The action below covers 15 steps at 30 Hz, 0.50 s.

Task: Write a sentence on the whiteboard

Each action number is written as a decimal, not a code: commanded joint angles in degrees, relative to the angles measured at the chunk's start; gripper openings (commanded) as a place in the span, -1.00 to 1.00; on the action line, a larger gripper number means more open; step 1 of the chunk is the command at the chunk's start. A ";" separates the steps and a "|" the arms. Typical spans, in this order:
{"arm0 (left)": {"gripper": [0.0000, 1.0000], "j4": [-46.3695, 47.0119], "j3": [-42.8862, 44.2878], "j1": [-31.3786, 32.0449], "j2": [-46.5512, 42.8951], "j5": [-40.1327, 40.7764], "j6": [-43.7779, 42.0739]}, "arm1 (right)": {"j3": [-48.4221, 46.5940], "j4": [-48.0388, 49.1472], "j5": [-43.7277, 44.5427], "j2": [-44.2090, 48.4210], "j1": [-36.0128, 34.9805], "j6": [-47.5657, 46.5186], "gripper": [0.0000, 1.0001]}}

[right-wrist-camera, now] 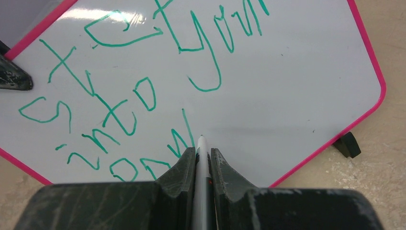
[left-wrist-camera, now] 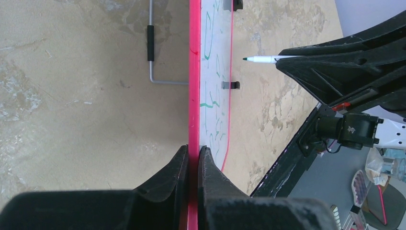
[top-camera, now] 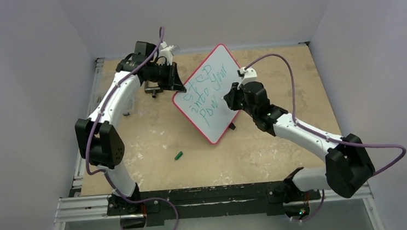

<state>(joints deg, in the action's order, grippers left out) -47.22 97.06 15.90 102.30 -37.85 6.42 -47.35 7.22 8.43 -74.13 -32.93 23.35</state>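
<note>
Listing from the near edge of the table (top-camera: 280, 142) outward: one small green cap (top-camera: 178, 155), loose on the bare surface and well apart from everything else, judged to be the pen's. Next, the right gripper (right-wrist-camera: 202, 153), its two fingers pressed together on a slim white marker (right-wrist-camera: 201, 145), which runs straight out between them so that the tip leads the wrist. The tip sits at the end of the last green stroke, but whether it touches the face or hangs just off it cannot be told. Next, the whiteboard (right-wrist-camera: 287, 86), red-rimmed and propped at a tilt with its writing face turned toward the right arm, one black foot (right-wrist-camera: 347, 144) showing at its lower corner. This posture appears chosen to present the surface squarely to the pen. On it is the sentence (right-wrist-camera: 115, 112) in three lines, reading "step", "into your" and "pow". The third line looks unfinished, with blank board directly ahead of the tip for the letters yet to come. Farther on, the left gripper (left-wrist-camera: 193, 151) is clamped on the board's far rim, one finger on each face, evidently to brace it against the pressure of writing. Farthest, a bent wire bracket (left-wrist-camera: 151, 43) with a black sleeve lies on the table behind the board.
</note>
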 commanded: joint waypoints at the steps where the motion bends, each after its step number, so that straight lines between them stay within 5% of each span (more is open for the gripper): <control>1: -1.00 0.64 -0.05 0.09 -0.43 3.92 -2.55 | 0.03 2.55 0.87 -1.01 0.50 0.79 -1.00; 15: -1.00 0.64 0.02 0.09 -0.55 3.90 -2.55 | -2.47 4.62 -1.33 -5.53 0.75 1.48 -1.00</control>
<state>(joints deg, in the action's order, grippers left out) -47.22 97.06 15.90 102.32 -37.87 6.44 -47.33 8.67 7.77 -79.50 -32.38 24.05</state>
